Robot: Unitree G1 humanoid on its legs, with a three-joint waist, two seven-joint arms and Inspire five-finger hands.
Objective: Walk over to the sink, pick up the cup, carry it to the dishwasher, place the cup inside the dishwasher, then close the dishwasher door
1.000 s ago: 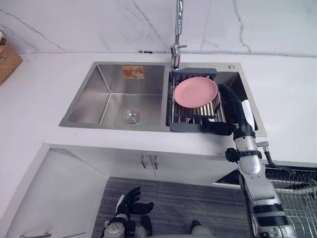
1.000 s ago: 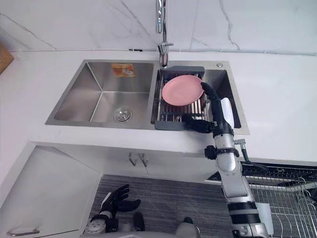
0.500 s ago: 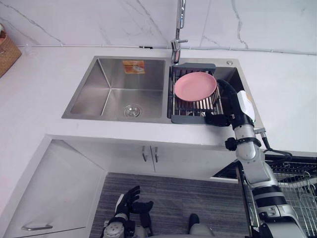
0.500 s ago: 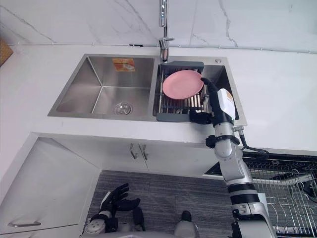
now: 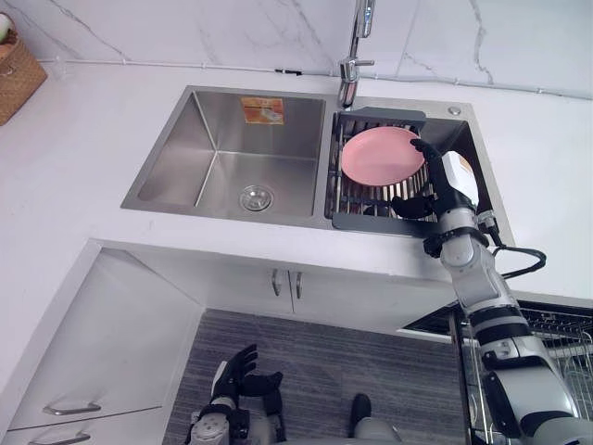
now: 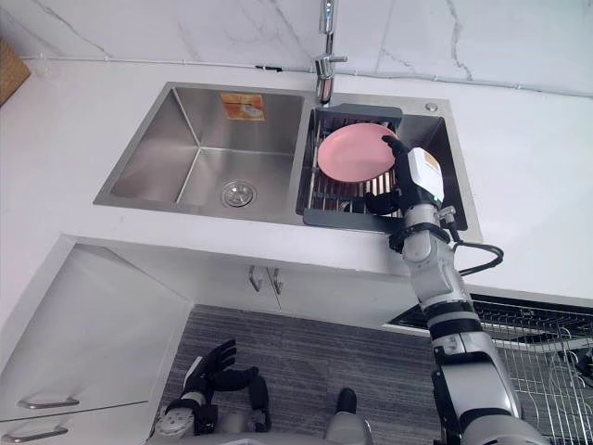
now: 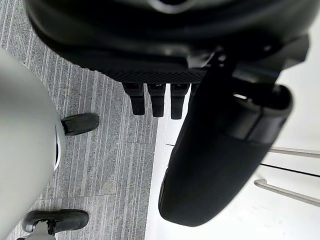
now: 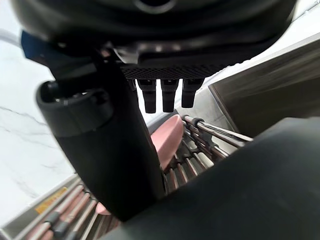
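Right hand [image 5: 443, 185] fingers straight and apart, gripping nothing, over the dark rack's [image 5: 371, 221] front edge, just beside the pink plate [image 5: 382, 155] in the sink [image 5: 232, 139]; cup's place I cannot tell; left hand [image 5: 239, 371] spread low by the floor.

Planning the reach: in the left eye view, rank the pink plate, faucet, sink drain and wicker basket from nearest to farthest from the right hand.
1. Pink plate, in the rack beside the right hand.
2. Faucet, behind the plate.
3. Sink drain, in the left basin.
4. Wicker basket, far left on the counter.
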